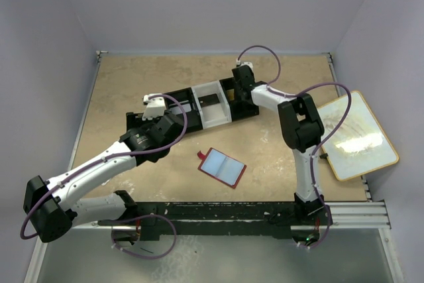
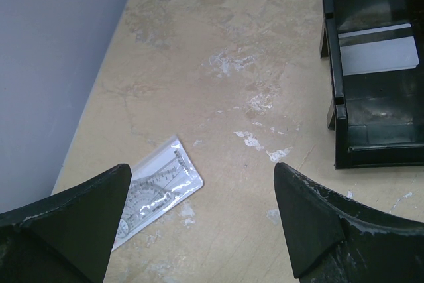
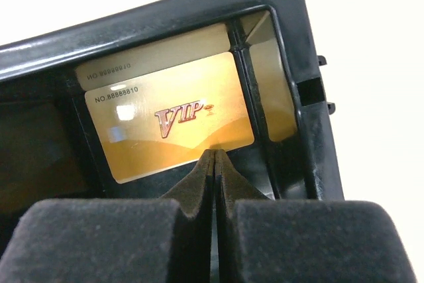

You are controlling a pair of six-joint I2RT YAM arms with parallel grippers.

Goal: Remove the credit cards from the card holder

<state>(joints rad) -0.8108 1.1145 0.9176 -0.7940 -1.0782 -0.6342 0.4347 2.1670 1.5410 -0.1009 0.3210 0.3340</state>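
Right gripper (image 3: 214, 154) pinched fully together, gripping nothing, tips over gold credit card (image 3: 175, 120) lying in black tray (image 3: 199, 21) | left gripper (image 2: 202, 170) spread wide, empty, above table (image 2: 218, 97) near clear packet (image 2: 156, 190) | card holder (image 1: 222, 167) lies open on table, on the tray's near side.

We saw a red card holder (image 1: 222, 167) with pale blue inner panels near the black tray (image 2: 341, 130), whose middle section was white. Inside the tray, a gold card (image 3: 175, 117) bore dark red VIP lettering. The table (image 1: 132, 77) was mottled beige, scuffed white.
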